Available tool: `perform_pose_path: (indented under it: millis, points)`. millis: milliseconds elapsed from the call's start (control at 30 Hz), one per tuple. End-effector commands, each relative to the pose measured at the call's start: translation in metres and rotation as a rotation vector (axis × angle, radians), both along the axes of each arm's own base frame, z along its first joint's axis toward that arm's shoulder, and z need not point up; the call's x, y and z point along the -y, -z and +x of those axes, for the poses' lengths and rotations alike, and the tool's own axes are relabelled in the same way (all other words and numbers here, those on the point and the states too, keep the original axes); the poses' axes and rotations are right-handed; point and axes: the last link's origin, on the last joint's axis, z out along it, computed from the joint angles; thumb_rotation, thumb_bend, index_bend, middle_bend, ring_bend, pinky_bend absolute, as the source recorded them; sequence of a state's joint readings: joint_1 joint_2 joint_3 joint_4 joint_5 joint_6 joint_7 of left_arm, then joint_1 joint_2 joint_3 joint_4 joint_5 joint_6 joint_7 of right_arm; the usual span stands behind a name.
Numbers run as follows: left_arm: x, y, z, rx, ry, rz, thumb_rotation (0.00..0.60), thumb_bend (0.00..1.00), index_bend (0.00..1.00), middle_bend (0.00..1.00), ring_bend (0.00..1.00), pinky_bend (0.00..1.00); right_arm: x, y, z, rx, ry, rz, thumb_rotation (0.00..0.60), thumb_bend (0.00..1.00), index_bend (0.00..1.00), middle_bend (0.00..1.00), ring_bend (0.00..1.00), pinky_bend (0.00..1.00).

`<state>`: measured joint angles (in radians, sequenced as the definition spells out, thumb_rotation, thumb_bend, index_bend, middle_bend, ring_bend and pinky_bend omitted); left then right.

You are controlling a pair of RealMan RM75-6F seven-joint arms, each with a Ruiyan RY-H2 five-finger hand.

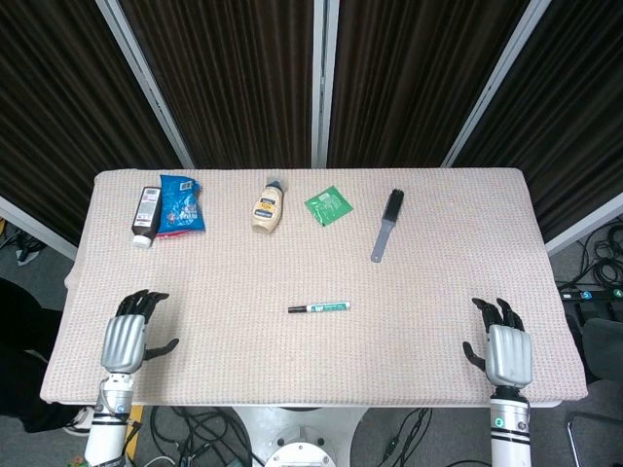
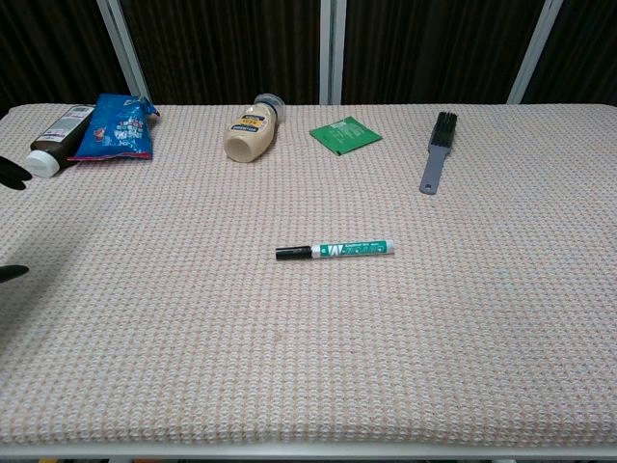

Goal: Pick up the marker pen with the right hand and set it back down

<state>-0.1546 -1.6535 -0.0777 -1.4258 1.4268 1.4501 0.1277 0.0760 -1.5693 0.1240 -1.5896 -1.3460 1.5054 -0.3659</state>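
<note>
A green-and-white marker pen [image 1: 319,307] with a black cap lies flat near the middle of the table, cap pointing left; the chest view shows the marker pen [image 2: 335,251] at the centre. My right hand [image 1: 504,345] hovers near the table's front right edge, fingers apart and holding nothing, well to the right of the pen. At the front left, my left hand [image 1: 131,331] hovers empty with its fingers spread. In the chest view only dark fingertips [image 2: 12,174] of the left hand show at the left border.
Along the far edge lie a dark bottle [image 1: 146,214], a blue snack bag [image 1: 181,204], a mayonnaise bottle [image 1: 268,205], a green packet [image 1: 329,205] and a grey brush [image 1: 387,225]. The woven cloth [image 1: 311,360] covers the table.
</note>
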Motion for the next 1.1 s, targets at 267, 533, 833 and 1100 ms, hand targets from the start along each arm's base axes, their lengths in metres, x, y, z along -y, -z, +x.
perform_pose_path:
  millis: [267,533,833,1100]
  points:
    - [0.002,0.001,-0.002,0.006,-0.002,-0.001,0.6,0.07,0.24,0.24,0.14,0.16,0.009,-0.003,0.013,-0.021,-0.042,0.0,0.6,0.11,0.22,0.28,0.12,0.23]
    - [-0.001,-0.001,0.0,0.01,0.012,-0.008,0.6,0.07,0.24,0.24,0.14,0.16,0.034,0.007,0.042,-0.064,-0.153,0.058,0.6,0.2,0.24,0.31,0.14,0.26]
    - [0.001,0.002,0.004,0.008,0.01,-0.015,0.6,0.07,0.24,0.24,0.14,0.16,0.081,0.02,0.085,-0.132,-0.38,0.162,0.6,0.24,0.41,0.4,0.24,0.34]
    - [-0.002,0.006,0.01,0.008,0.021,-0.033,0.6,0.07,0.24,0.24,0.14,0.17,0.099,0.064,0.093,-0.285,-0.421,0.367,0.6,0.24,0.44,0.42,0.24,0.34]
